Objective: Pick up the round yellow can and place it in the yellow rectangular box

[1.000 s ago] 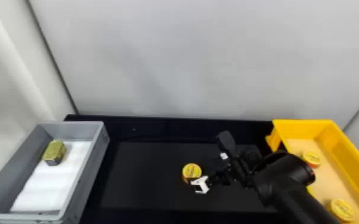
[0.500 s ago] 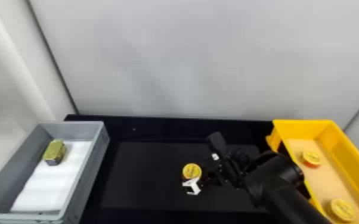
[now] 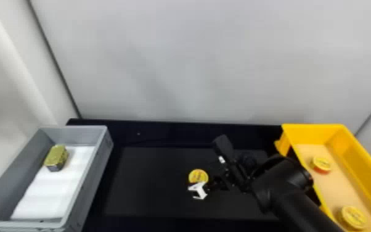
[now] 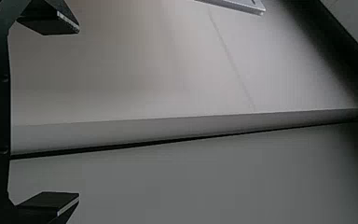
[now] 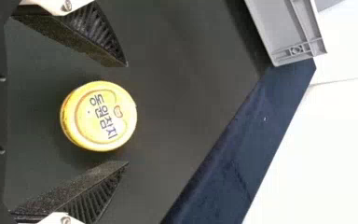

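- Head view: the right arm point(image 3: 299, 197) is extending from the lower right, bending near its wrist and pointing its right tool point(image 3: 201, 178) leftward at the round yellow can point(image 3: 198, 176), which is resting on the dark surface point(image 3: 151, 191) between the gray box point(image 3: 97, 172) and the yellow rectangular box point(image 3: 359, 160).
- Left wrist view: the left tool point(image 4: 79, 112) is standing spread, facing pale panels.
- Right wrist view: the right tool's fingers point(image 5: 91, 39) are standing apart, flanking the can without touching it.
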Robot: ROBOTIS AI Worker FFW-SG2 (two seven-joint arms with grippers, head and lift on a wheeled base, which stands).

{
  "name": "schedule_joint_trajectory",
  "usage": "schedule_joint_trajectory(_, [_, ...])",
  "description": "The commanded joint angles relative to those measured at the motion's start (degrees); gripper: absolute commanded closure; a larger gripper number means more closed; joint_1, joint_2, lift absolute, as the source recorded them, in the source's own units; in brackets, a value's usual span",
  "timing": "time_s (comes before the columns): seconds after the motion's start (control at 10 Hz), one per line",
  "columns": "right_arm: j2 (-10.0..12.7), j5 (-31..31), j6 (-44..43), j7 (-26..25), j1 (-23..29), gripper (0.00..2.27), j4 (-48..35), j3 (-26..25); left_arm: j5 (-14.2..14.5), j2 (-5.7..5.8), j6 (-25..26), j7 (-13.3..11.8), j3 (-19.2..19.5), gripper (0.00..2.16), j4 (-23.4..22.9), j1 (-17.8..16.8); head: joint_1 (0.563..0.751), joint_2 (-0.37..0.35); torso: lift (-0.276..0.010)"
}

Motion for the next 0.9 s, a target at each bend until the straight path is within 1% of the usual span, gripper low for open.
schedule_joint_trajectory(0.0, [0.14, 0.00, -0.23, 0.24, 0.09, 0.00, -0.14, -0.12, 0.00, -0.24, 0.33, -0.01, -0.30, 0.03, -0.01, -0.02, 0.684, 0.014, -0.055])
schedule_joint_trajectory(0.2, [0.23, 0.09, -0.58, 0.24, 0.09, 0.00, -0.41, -0.30, -0.61, -0.24, 0.95, -0.09, -1.18, 0.03, 0.08, -0.20, 0.684, 0.014, -0.055])
schedule_joint_trajectory(0.6, [0.14, 1.06, 0.12, 0.68, 1.32, 0.00, -2.69, -0.21, -0.88, -0.24, 0.95, -0.01, -0.47, 0.03, -0.27, -0.28, 0.684, 0.014, -0.055])
schedule_joint_trajectory(0.8, [-0.03, 1.58, 0.83, 0.94, 1.67, 0.08, -3.48, -0.30, -0.88, -0.24, 0.86, -0.01, -0.30, 0.03, -0.36, -0.28, 0.684, 0.014, -0.055])
